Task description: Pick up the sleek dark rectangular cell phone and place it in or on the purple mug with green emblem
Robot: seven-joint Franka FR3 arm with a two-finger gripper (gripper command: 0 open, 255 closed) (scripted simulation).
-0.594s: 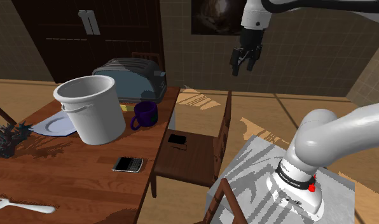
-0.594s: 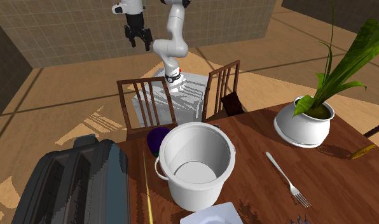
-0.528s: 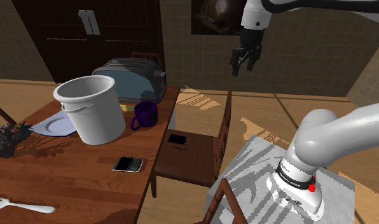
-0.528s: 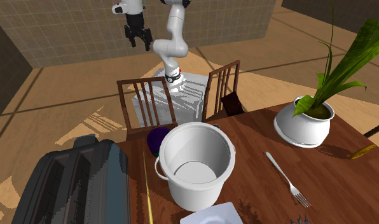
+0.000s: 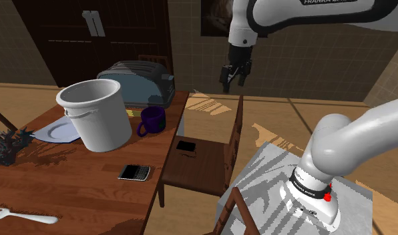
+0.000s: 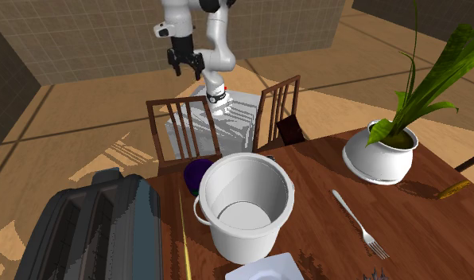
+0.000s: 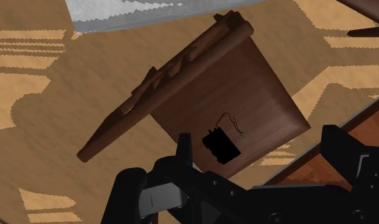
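Gripper point(image 5: 230, 80) had swung toward shoulder view's left and dropped slightly, jaws apart, empty. It hung high over chair point(image 5: 199, 168). Dark phone point(image 5: 185, 145) lay on table, untouched. Purple mug point(image 5: 152, 120) stood on table point(image 5: 91, 193). Approach begun, long descent left.

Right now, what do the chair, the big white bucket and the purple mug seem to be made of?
Chair: wood, dark brown, with grain streaks along the seat. Bucket: plain white and matt, with a thin handle; it could be plastic or painted metal, I cannot tell which. Mug: smooth and dark purple, perhaps glazed ceramic, but the look leaves it open.
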